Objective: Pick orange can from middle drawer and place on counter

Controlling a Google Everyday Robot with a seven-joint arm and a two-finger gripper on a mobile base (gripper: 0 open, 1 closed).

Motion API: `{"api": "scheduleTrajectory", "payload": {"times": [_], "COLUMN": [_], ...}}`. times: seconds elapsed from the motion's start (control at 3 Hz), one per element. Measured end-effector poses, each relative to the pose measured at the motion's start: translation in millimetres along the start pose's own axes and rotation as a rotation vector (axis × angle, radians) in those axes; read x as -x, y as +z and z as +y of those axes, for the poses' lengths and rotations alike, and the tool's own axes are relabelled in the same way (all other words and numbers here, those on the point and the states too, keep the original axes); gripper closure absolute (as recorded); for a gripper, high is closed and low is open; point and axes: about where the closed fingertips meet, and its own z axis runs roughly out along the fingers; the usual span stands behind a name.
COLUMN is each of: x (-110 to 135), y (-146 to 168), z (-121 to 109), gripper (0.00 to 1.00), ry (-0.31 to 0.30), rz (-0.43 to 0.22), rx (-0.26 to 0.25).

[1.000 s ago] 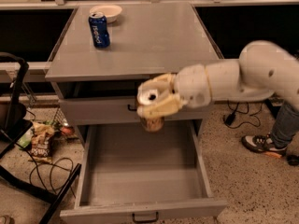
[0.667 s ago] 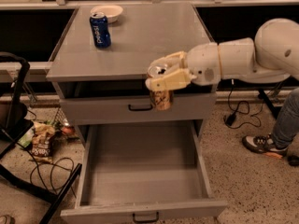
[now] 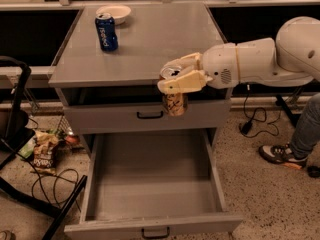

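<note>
My gripper (image 3: pixel 176 78) is shut on the orange can (image 3: pixel 175 104). It holds the can upright in the air at the front edge of the counter (image 3: pixel 150 39), in front of the taller drawer front (image 3: pixel 145 116). The can's brown body with pale markings hangs below my cream fingers (image 3: pixel 182 83), and its silver top shows between them. The middle drawer (image 3: pixel 152 184) is pulled fully out below, with a bare grey floor and a small black handle at its front. My white arm reaches in from the right.
A blue Pepsi can (image 3: pixel 106 31) and a small white bowl (image 3: pixel 113 12) stand at the back left of the counter. A snack bag (image 3: pixel 45 151) and cables lie on the floor to the left, beside a black frame. A person's leg and shoe (image 3: pixel 280 154) are at the right.
My gripper has lifted the orange can from the height of the taller drawer front up to the counter's front edge, and moved slightly right.
</note>
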Motion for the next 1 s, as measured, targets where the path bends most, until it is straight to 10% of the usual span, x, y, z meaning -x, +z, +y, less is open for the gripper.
{"api": "scheduleTrajectory", "payload": {"times": [1.0], "x": [100.8], "y": [47.6], "z": [-103.2], "gripper": [1.00], "ry": [-0.059], "rz": [-0.148], "rx": [-0.084]}}
